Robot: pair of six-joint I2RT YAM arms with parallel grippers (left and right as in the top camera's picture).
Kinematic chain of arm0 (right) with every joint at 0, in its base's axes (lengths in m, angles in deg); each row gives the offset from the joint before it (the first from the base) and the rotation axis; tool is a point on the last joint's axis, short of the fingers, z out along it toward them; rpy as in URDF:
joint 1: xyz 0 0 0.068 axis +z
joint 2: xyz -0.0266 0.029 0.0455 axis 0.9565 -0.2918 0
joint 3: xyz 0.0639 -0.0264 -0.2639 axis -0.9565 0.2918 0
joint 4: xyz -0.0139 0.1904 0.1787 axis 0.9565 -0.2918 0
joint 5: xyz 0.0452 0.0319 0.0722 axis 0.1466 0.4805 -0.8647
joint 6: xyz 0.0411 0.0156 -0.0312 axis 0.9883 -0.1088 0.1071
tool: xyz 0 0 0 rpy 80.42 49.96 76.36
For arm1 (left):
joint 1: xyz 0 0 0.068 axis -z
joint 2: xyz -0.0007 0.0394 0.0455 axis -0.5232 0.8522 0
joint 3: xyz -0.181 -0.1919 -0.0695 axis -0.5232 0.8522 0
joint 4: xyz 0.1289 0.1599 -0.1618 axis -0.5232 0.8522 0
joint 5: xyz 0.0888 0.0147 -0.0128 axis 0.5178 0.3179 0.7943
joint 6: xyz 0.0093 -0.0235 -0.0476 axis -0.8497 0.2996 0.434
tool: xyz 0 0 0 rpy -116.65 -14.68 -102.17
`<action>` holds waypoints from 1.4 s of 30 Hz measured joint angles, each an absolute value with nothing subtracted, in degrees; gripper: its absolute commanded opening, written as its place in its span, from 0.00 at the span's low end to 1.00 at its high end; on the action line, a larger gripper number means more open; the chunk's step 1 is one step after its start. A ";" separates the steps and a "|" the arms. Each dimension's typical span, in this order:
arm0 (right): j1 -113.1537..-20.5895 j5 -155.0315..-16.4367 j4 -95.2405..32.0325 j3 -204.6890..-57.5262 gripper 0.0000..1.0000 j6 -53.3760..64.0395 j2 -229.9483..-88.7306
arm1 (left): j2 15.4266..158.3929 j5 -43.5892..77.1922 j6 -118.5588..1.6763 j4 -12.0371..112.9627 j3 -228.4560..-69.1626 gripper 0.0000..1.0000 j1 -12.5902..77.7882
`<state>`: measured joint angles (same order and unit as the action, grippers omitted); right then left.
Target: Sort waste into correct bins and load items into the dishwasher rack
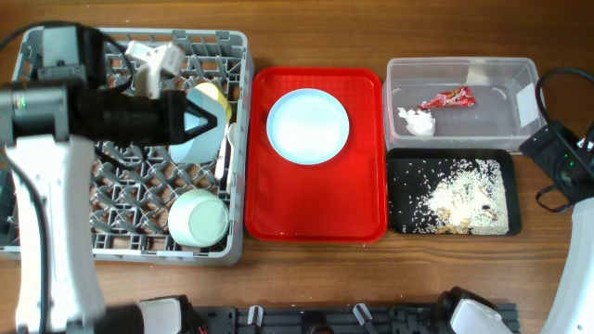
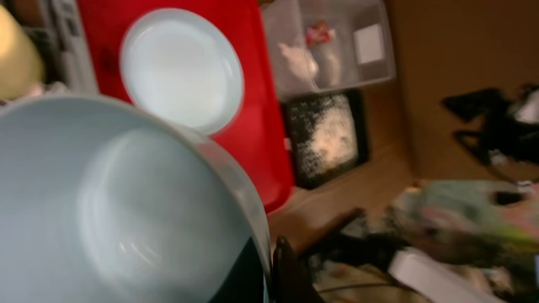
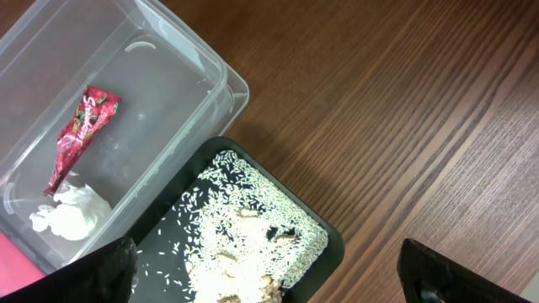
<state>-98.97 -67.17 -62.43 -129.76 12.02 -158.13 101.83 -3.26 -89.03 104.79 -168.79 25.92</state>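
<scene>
My left gripper is shut on the rim of the light blue bowl over the grey dishwasher rack. The bowl fills the lower left of the left wrist view, with one finger at its rim. A yellow cup and a pale green bowl sit in the rack. The light blue plate lies on the red tray. The red wrapper and white napkin lie in the clear tub. Rice covers the black tray. My right gripper is open and empty above the black tray's edge.
A white utensil stands along the rack's right side. The right arm and its cables sit at the table's right edge beside the tub. Bare wooden table lies in front of the trays.
</scene>
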 measured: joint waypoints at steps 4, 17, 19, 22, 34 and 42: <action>-98.97 -67.17 -62.43 -129.76 1.00 12.02 -158.13 | 108.45 -12.68 -99.06 111.24 -168.41 0.04 22.27; -98.97 -67.17 -62.43 -129.76 1.00 12.02 -158.13 | 122.94 -26.58 -115.70 109.51 -158.84 0.04 18.34; -98.97 -67.17 -62.43 -129.76 1.00 12.02 -158.13 | 123.95 -28.73 -116.72 106.30 -155.32 0.04 16.61; -98.97 -67.17 -62.43 -129.76 1.00 12.02 -158.13 | 124.84 -30.65 -117.09 103.96 -151.87 0.04 15.15; -98.97 -67.17 -62.43 -129.76 0.99 12.00 -158.13 | 126.11 -38.82 -117.82 100.81 -146.43 0.04 13.27; -98.97 -67.17 -62.43 -129.76 1.00 12.02 -158.13 | 126.11 -39.52 -117.79 100.50 -145.95 0.04 13.27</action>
